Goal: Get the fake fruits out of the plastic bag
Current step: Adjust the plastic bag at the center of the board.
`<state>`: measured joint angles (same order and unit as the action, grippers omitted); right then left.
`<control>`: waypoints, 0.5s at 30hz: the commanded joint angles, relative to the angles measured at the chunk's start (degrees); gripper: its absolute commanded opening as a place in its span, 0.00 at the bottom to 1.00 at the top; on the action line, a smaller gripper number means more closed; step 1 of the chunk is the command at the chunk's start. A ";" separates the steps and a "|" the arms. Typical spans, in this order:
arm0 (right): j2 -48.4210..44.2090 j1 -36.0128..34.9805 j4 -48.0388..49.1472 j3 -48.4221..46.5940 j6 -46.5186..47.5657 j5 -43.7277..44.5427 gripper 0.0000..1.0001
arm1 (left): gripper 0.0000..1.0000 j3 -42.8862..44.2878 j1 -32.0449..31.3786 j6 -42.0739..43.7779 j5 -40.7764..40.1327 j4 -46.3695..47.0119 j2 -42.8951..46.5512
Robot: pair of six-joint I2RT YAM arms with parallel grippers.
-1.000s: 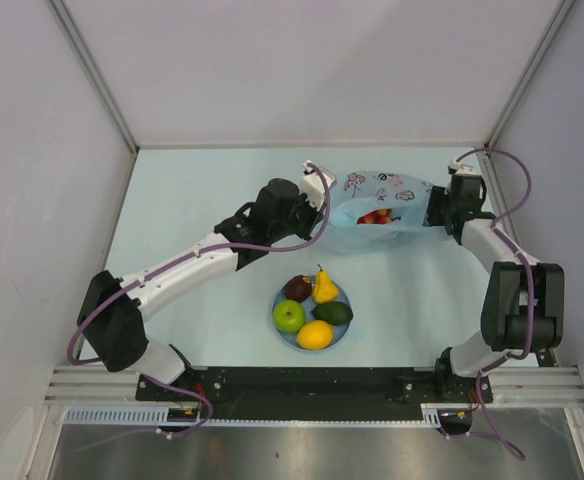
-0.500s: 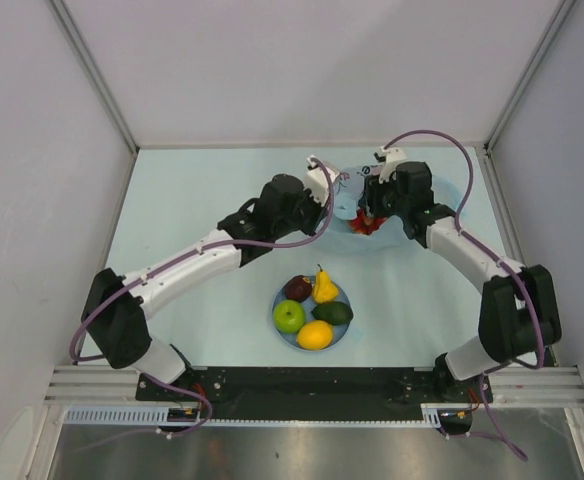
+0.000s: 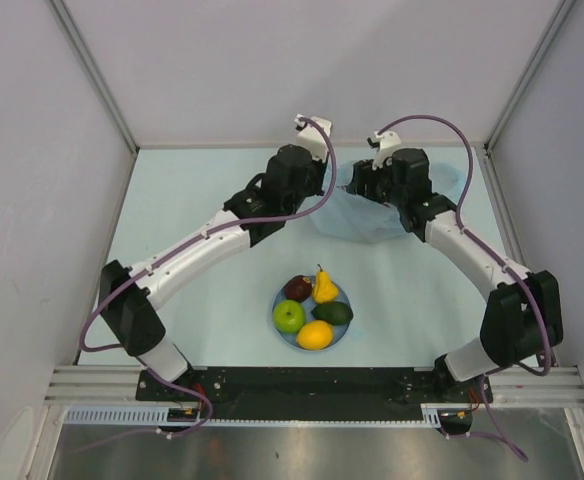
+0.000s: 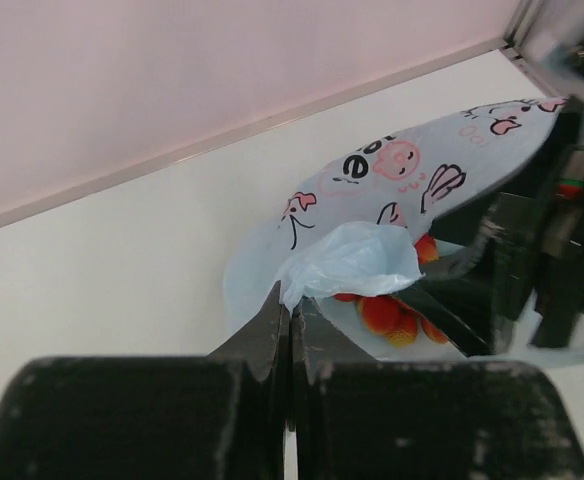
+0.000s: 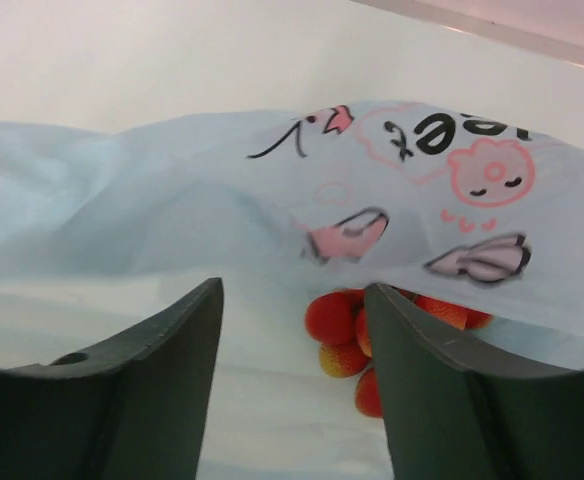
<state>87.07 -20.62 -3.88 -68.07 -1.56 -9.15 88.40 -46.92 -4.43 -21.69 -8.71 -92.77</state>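
Observation:
The plastic bag point(image 3: 377, 218) lies at the back of the table, light blue with a cartoon print. My left gripper point(image 3: 328, 194) is shut on the bag's crumpled mouth edge point(image 4: 347, 262) and holds it up. The bunch of red grapes point(image 4: 382, 312) lies inside the opening. My right gripper point(image 3: 358, 188) is open inside the bag's mouth, and the grapes point(image 5: 337, 320) lie just beyond its fingers, close to the right finger point(image 5: 422, 360). A green apple point(image 3: 289, 316), dark red fruit point(image 3: 298, 288), yellow pear point(image 3: 323, 287), lemon point(image 3: 315, 334) and dark green fruit point(image 3: 332, 312) sit on the plate.
The round light-blue plate point(image 3: 279, 300) with the fruits stands near the front middle, between the two arms. The back wall runs just behind the bag, and side walls close in the table left and right.
My right arm has swung from the bag's right end round to its mouth and its gripper has gone in. My left gripper has moved back and lifted the bag's edge.

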 commanded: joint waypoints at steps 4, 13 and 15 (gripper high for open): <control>-7.87 -0.39 -5.70 2.84 -0.72 3.70 0.55 | 0.00 -0.25 -0.63 -2.08 -9.94 0.80 0.83; -8.58 1.28 -3.60 14.11 -3.62 -0.08 0.51 | 0.00 -9.28 -0.55 1.88 -10.39 1.50 7.68; -7.79 2.07 -2.10 13.41 -2.92 1.14 0.52 | 0.00 -14.21 -0.55 2.31 -9.34 1.94 10.32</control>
<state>79.13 -19.99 -9.63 -53.21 -4.05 -8.38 79.90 -47.24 -3.92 -31.42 -7.94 -88.75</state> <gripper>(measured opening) 0.505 0.006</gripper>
